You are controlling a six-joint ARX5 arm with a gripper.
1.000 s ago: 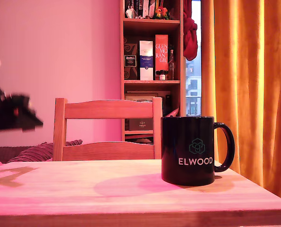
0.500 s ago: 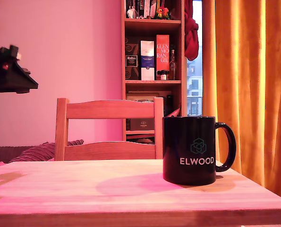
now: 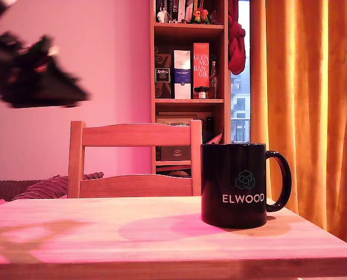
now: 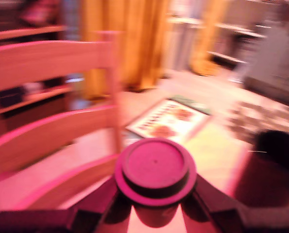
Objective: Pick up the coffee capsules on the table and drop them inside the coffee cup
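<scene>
The black coffee cup (image 3: 234, 185) with white "ELWOOD" lettering stands on the wooden table (image 3: 132, 245), toward the exterior view's right, handle pointing right. My gripper (image 3: 56, 87) is a dark blur high above the table at that view's left, well away from the cup. In the wrist view my gripper (image 4: 156, 199) is shut on a coffee capsule (image 4: 155, 167), whose round flanged face points at the camera. The pink light hides its true colour. A blurred dark round shape that may be the cup (image 4: 275, 165) shows beyond it. No other capsule shows on the table.
A wooden slat-back chair (image 3: 132, 157) stands behind the table. Further back are a bookshelf (image 3: 188, 70) and orange curtains (image 3: 301, 105). The table's front edge runs along the bottom of the exterior view.
Over the last second my gripper rose from about chair-top height and swung toward the exterior view's right, nearer the cup. The cup has not moved.
</scene>
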